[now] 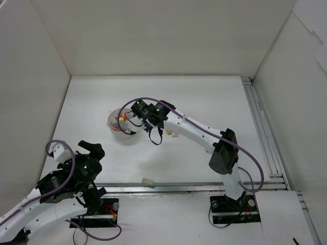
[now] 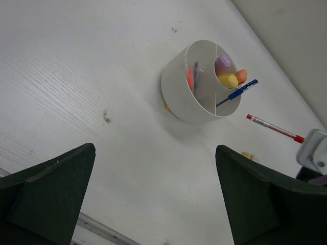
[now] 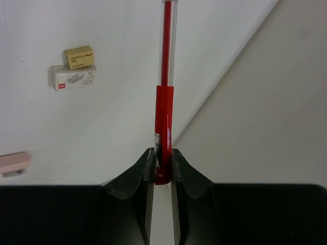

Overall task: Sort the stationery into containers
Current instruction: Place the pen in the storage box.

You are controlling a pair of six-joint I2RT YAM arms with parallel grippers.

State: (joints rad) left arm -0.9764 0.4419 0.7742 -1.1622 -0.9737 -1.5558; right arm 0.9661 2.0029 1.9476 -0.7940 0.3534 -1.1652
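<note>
The white divided cup [image 2: 190, 97] stands on the table, also in the top view [image 1: 116, 130]. A purple marker [image 2: 223, 64], a yellow marker [image 2: 228, 80], an orange marker [image 2: 241, 75] and a blue pen [image 2: 237, 92] stick out of it. My right gripper [image 3: 162, 166] is shut on the end of a red pen [image 3: 166, 87]. The red pen [image 2: 275, 127] hangs level just right of the cup, tip toward it. A cream eraser [image 3: 79, 55] and a white box of staples [image 3: 73, 77] lie together on the table. My left gripper [image 2: 153, 194] is open and empty, well short of the cup.
Another eraser [image 1: 148, 181] lies by the metal rail [image 1: 194, 187] at the near edge. A pink object [image 3: 14, 164] shows at the left edge of the right wrist view. White walls enclose the table on three sides, with a rail [image 1: 258, 122] along the right.
</note>
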